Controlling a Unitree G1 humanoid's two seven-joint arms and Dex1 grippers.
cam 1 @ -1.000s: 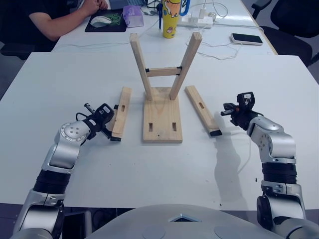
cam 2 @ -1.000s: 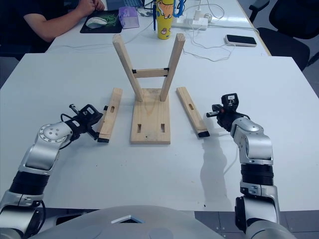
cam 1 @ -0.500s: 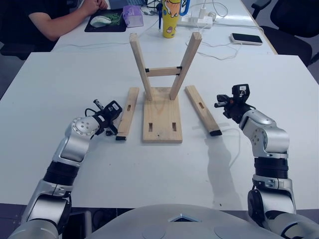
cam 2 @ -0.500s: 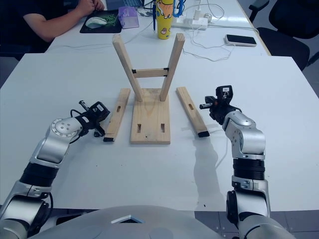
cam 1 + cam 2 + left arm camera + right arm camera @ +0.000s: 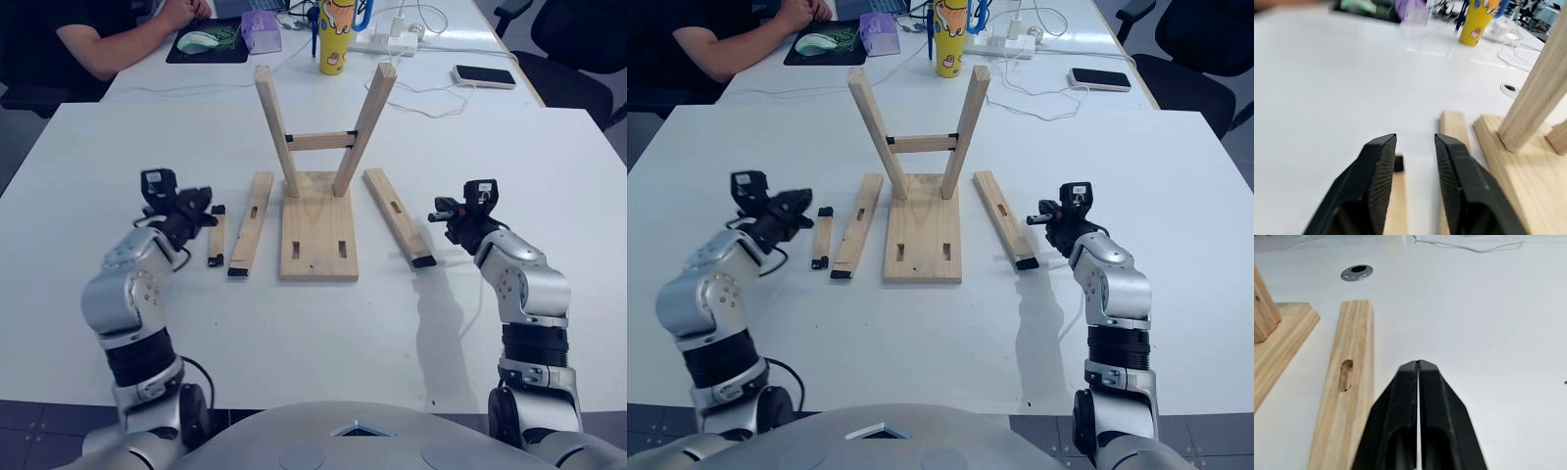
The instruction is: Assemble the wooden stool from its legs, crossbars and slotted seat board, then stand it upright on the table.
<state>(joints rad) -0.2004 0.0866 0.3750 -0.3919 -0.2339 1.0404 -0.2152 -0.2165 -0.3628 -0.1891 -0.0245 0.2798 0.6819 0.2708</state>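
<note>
Masking the crossbar [image 5: 215, 238] partly, left end effector [image 5: 1414, 142] gapes.

A wide white desk [image 5: 294, 333] under even light; a second desk [image 5: 225, 78], also white, butts against its far edge, carrying a yellow cup [image 5: 336, 37], purple box [image 5: 261, 31], black mouse mat [image 5: 206, 47], power strip [image 5: 384, 43] and phone [image 5: 484, 76]; black chair [image 5: 573, 44] at far right; grey floor [image 5: 15, 147].
</note>
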